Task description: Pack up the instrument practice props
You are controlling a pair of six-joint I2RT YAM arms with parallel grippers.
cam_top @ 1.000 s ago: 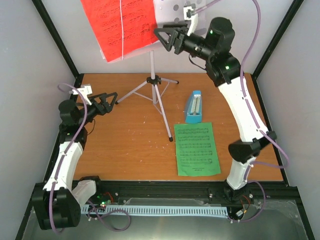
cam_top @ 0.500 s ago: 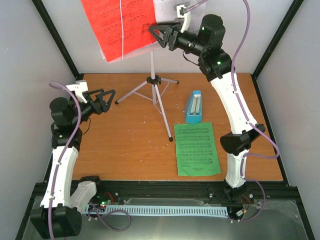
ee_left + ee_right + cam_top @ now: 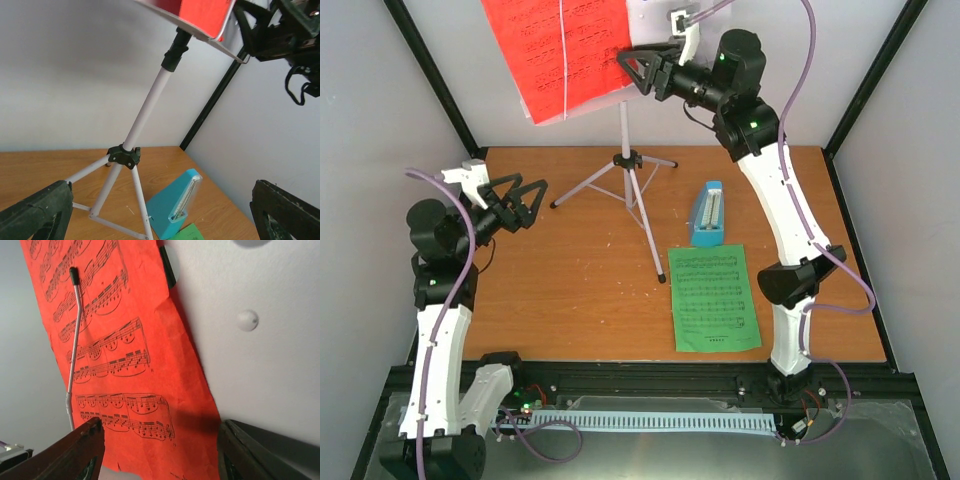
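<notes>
Red sheet-music page (image 3: pixel 560 50) sits high on the grey tray (image 3: pixel 655 18) of the music stand (image 3: pixel 625 135), long axis running up the tilted tray. Its right edge is directly ahead of the right pincer (image 3: pixel 633 76), by far the nearer arm. Right pincer: part open, holding nothing; in the wrist view the page's near edge falls between the two fingers (image 3: pixel 75 450), contact not clear. Left pincer (image 3: pixel 533 205): high over the left of the table (image 3: pixel 580 300), gaping, empty, aimed at the stand's legs, well apart from them.
</notes>
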